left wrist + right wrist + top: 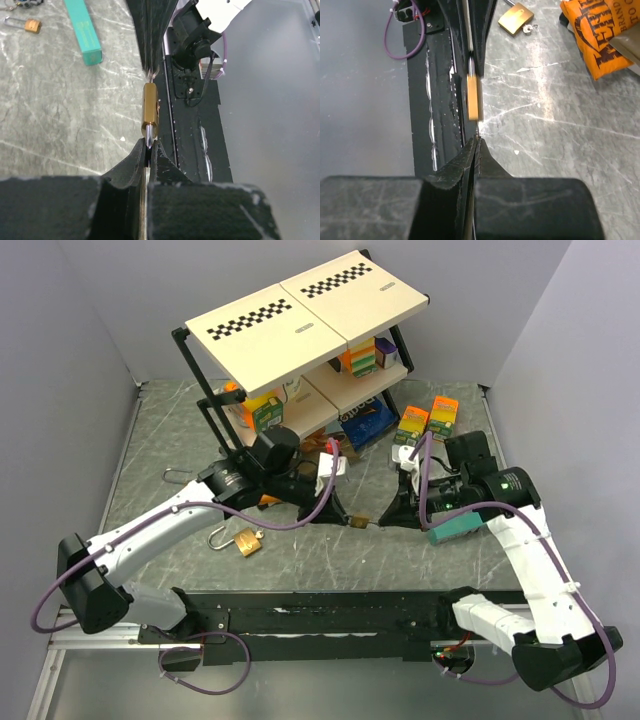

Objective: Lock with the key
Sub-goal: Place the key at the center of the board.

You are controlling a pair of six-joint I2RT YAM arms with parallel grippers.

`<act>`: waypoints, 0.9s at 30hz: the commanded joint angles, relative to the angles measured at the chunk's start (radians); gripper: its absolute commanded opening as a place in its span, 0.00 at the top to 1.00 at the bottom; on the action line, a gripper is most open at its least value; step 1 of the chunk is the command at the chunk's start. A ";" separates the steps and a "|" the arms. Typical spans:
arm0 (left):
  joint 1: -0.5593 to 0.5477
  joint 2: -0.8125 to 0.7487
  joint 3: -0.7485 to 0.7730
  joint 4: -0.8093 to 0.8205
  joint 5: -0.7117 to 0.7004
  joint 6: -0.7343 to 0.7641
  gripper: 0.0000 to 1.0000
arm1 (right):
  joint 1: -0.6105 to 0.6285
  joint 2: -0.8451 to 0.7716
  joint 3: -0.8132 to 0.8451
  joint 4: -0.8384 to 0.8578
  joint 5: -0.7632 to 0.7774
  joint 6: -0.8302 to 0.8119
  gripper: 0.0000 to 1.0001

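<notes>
The small brass padlock (150, 107) hangs above the grey marbled surface (160, 440), near the middle of the top view, held between the two arms. The left gripper (148, 152) reaches in from 9 o'clock. Its jaws are clenched on the padlock's silver shackle (149, 134), which shows in the narrow slit between the black fingers, and the brass body points away from the left wrist camera.

The right gripper (477, 142) comes in from 3 o'clock. Its jaws are clenched tight, with no gap between them, and the tips sit right at the bottom end of the padlock body. A thin sliver seems to bridge the tips and the brass. It is too fine to tell whether that is the key, which I cannot make out in any view.

A second padlock (245, 540), shackle swung open, lies flat on the surface at about 8 o'clock from the held one, well apart from it. A teal box (455, 528) lies at 3 o'clock, just beside the right arm's forearm. An orange packet (592, 35) rests on the surface beyond the left arm, as the right wrist camera shows it. At 12 o'clock stands a black-framed shelf unit (300, 320) with checker strips on its top boards. Two small orange and green cartons (427, 420) stand just right of it.
</notes>
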 commanded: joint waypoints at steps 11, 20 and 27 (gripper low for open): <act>0.047 -0.103 -0.074 -0.001 -0.004 0.064 0.99 | -0.151 0.020 -0.023 -0.018 0.075 -0.036 1.00; 0.038 -0.084 -0.098 -0.005 -0.044 0.089 0.99 | -0.199 0.096 -0.307 0.487 0.486 0.398 1.00; 0.035 -0.085 -0.110 -0.005 -0.055 0.084 0.99 | -0.326 0.354 -0.277 0.667 0.583 0.477 1.00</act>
